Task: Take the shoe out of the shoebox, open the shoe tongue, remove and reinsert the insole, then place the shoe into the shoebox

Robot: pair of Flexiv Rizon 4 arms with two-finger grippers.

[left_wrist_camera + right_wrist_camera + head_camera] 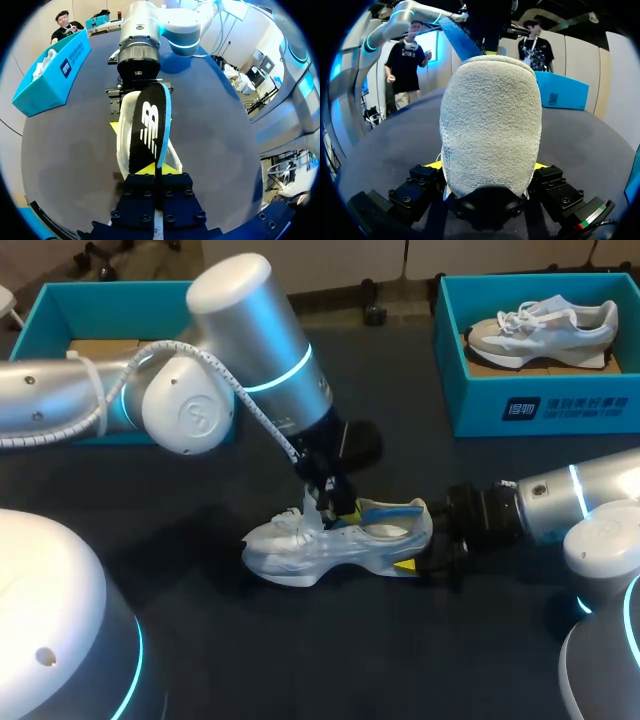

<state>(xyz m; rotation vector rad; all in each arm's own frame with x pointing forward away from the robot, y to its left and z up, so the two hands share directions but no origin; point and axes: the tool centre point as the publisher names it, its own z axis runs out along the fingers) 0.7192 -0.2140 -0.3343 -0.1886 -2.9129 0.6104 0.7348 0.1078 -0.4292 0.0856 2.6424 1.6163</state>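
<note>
One gripper holds a white shoe, which rests on its sole in the middle of the table, toe toward my left. The right gripper clamps the heel from both sides, its yellow tips pressed against the grey suede. That is likely the stiffest part of a light, soft-sided trainer, so it seems a sound place to brace. The left gripper is closed on the forward end of the insole, which stands on edge between its fingers and runs back over the shoe's opening toward the heel. I cannot tell whether the far end sits inside the shoe.

The insole looks thin, light and floppy. It would probably buckle if pushed from one end, so a hold near the leading tip and a shallow feed seem wise. The soft upper may collapse inward at the throat, just under the left fingers, and snag it.

A teal shoebox with a second shoe in it stands at the far right, well apart. Another teal box lies at the far left, partly behind my left arm, which crosses the way to it
</note>
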